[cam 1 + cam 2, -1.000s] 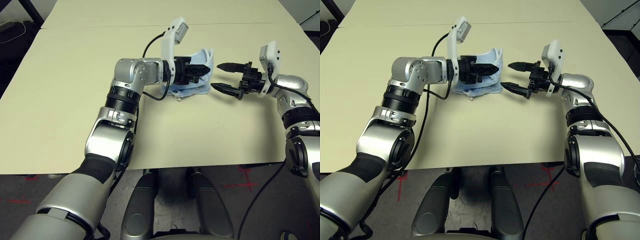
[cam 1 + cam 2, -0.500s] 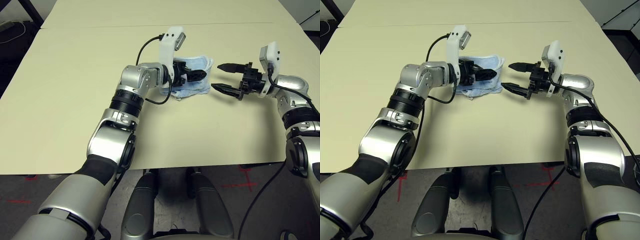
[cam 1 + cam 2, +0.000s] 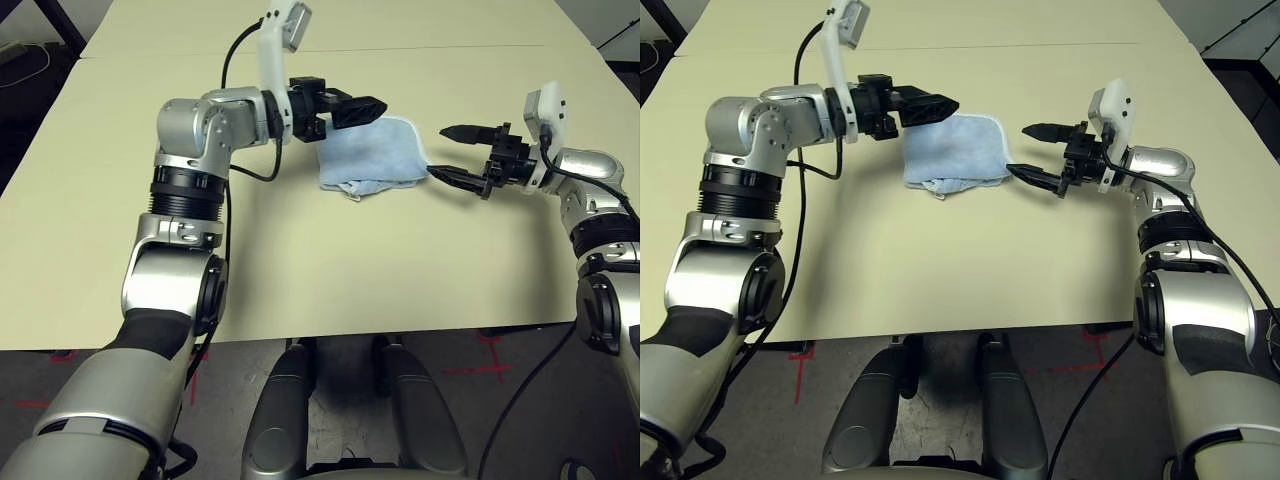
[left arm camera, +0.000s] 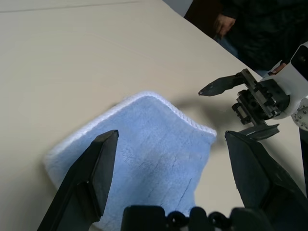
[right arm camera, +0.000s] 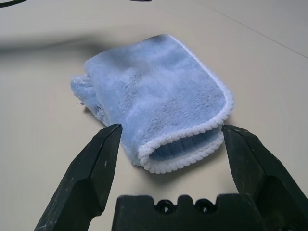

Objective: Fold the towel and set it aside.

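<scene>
Light-blue fluffy terry towel lies folded at frame centre — both jaws wide open, empty; grasp its doubled edge squarely to move it aside.

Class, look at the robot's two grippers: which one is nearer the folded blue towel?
The right gripper: its lower finger nearly reaches the towel edge, while the left gripper hovers raised above the towel's far corner.
</scene>
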Robot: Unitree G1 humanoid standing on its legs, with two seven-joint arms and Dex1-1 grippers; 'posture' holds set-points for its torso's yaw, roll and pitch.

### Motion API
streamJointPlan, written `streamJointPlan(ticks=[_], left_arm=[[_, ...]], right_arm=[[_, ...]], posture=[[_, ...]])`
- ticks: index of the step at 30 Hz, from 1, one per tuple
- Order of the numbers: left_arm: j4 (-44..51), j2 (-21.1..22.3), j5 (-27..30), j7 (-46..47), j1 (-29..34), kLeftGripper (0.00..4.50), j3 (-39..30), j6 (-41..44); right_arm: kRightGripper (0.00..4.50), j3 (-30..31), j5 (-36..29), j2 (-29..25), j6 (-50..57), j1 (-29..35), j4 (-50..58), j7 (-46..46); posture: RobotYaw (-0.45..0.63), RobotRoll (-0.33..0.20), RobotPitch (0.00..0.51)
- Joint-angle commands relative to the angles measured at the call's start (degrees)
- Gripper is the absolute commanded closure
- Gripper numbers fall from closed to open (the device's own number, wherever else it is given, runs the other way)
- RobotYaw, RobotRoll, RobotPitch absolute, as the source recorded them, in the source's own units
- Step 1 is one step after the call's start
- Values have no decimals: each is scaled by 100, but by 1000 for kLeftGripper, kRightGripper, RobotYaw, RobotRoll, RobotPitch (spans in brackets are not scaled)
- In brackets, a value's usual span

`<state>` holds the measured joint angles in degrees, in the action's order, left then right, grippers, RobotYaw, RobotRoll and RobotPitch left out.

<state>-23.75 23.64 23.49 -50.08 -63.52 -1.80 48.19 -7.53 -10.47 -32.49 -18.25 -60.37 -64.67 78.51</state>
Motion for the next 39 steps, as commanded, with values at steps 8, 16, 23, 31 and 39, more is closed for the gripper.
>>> streamJointPlan(ticks=[8,16,23,31,39], left_arm=[[309,328,-287,-719,1133,17,226,-1595],[365,305,-231,-771,1240,0,177,-1777],[437,241,-323,-669,1388,0,220,-1959],[-25,242,-1081,-740,1537,0,642,-3469],[-496,255,-1199,-1031,1327,0,649,-3909]], right_arm=[[0,-156,-300,-50,462,163,283,141],[1707,-103,-303,-54,462,266,333,272],[4436,-113,-313,-11,516,248,293,279],[4477,-148,-334,62,513,287,278,186],[4477,-137,-341,50,522,312,323,206]], posture=[[102,0,227],[104,0,225],[112,0,227],[109,0,230],[103,0,231]])
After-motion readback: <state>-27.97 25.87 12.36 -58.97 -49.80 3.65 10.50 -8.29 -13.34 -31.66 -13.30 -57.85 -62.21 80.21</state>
